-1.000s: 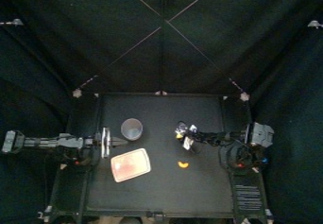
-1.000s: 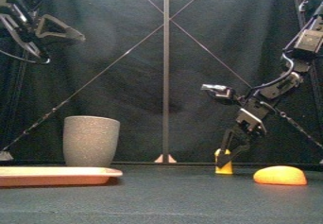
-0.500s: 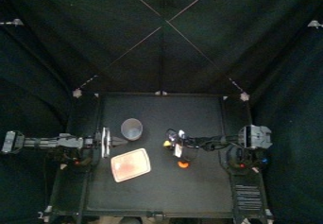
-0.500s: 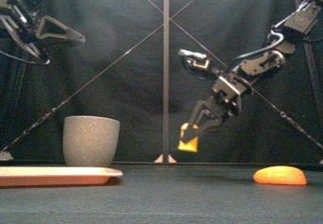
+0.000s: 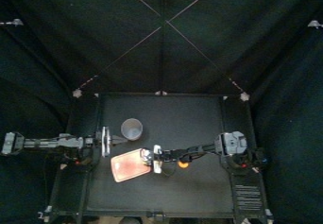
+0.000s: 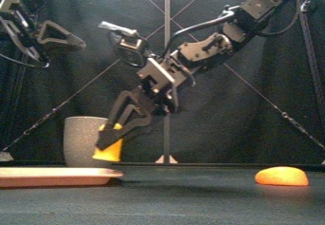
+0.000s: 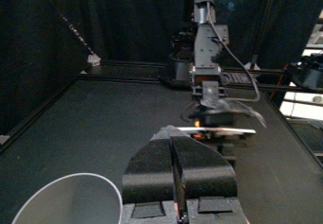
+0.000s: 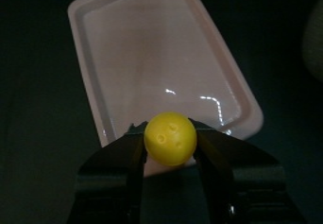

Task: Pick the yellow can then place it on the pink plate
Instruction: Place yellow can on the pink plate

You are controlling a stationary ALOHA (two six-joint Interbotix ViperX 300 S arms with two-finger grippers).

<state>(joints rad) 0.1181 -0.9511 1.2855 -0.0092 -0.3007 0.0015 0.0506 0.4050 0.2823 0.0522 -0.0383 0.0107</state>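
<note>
Step in hand: the carry is judged all but complete and the placing is about to begin. The yellow can point(image 8: 171, 138) is grasped between the jaws of the right gripper point(image 6: 114, 141), which are clenched on its two sides. It is held low over the right end of the pink plate point(image 6: 45, 176) and is not seen to touch it. From the right wrist view the can is found above the plate's rim rather than its middle.

Next move, as judged: the can is to be carried a little further in over the plate's flat floor, lowered until it is seated, and only then released. A release at the rim is to be avoided, since the can could tip or roll off the raised edge.

Materials and shapes: the can is seen end-on as a smooth, round yellow face with faint dimples, apparently hard plastic. The plate is a shallow oblong tray with rounded corners and a raised lip, and its glossy surface is marked by bright highlights. A tall grey speckled cup point(image 6: 91, 140), matt and slightly tapered, is noted just behind the plate. A low, smooth orange toy food point(image 6: 280, 176) is noted well apart to the plate's right.

The left gripper point(image 7: 177, 179) is held at rest high above the plate's left side, with its jaws pressed together on nothing
</note>
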